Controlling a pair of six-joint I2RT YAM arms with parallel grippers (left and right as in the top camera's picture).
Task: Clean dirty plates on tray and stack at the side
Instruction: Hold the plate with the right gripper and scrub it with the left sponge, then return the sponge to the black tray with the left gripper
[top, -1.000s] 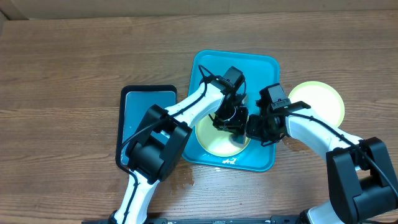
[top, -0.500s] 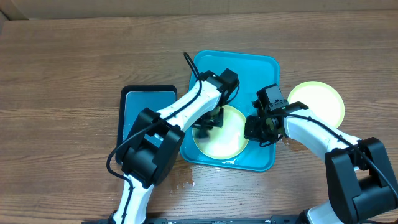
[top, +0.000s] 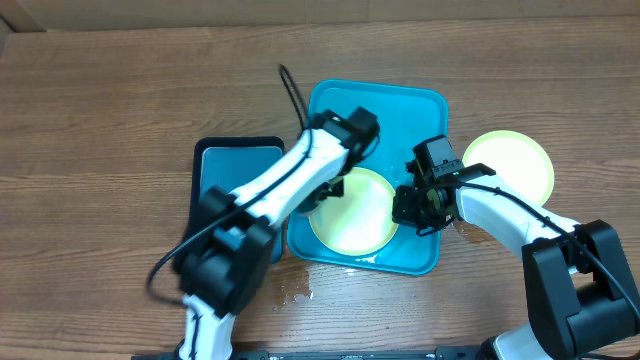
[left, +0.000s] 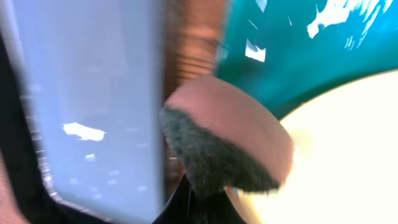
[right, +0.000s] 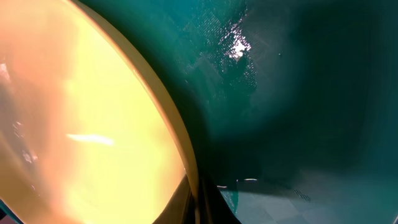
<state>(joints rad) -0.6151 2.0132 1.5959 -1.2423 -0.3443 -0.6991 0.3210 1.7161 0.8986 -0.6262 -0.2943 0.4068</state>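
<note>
A lime-green rimmed plate (top: 352, 212) lies in the near half of the teal tray (top: 385, 105). My right gripper (top: 412, 205) is shut on the plate's right rim; in the right wrist view the pale yellow plate (right: 81, 112) is pinched between the fingers (right: 198, 200) above the tray (right: 298, 93). My left gripper (top: 332, 187) is at the plate's left edge, shut on a pink sponge with a dark scrub side (left: 230, 140). The left wrist view also shows the plate (left: 354, 155) and the tray (left: 298, 50). Another lime-green rimmed plate (top: 510, 162) lies on the table to the right of the tray.
A smaller black-edged tray with a blue-grey mat (top: 228, 170) lies left of the teal tray; it fills the left of the left wrist view (left: 93, 93). Water drops lie on the wooden table (top: 100, 120) in front of the teal tray.
My left arm has swung left with the sponge, off the middle of the plate to its left edge, uncovering the plate. My right gripper has kept its hold on the rim.
</note>
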